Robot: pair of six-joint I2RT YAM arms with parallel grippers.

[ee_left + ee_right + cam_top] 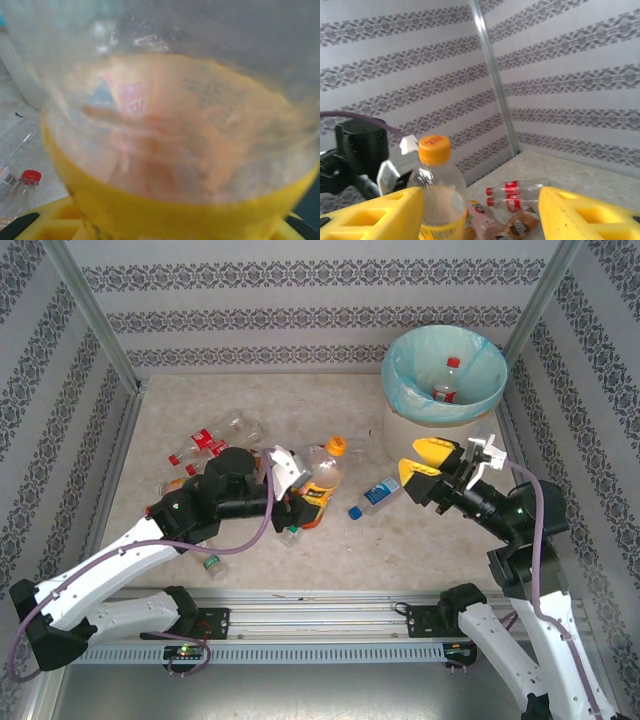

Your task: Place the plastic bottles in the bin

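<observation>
Bottles sit in two places relative to the round cream-white bin with the turquoise liner (395, 375). One small clear bottle with a red cap and red label (447, 380) is inside the bin. The others are to the bin's left, on the pale marbled tabletop (320, 405) or held above it.

Closest to the bin is a clear bottle with a blue cap and blue label (378, 493), lying on its side just off the bin's near-left side. Further left of the bin, your left gripper (300, 492) is clamped on a clear bottle with an orange cap and orange-yellow label (325, 472). In the left wrist view, that bottle (170, 125) sits blurred right up against the lens.

Farthest left from the bin you have two clear bottles with red caps and red labels (205, 445) lying side by side. A green-capped clear bottle (212, 563) lies nearer you, beside the left arm.

Your right gripper (410, 458) hangs just beside the bin's near wall. Its yellow fingers (432, 448) are spread wide with nothing between them, and they point left towards the blue-capped bottle. From the right wrist view, that gripper (480, 200) frames the orange-capped bottle (437, 190) in the distance. The two red-labelled bottles (512, 194) lie beyond on the tabletop.
</observation>
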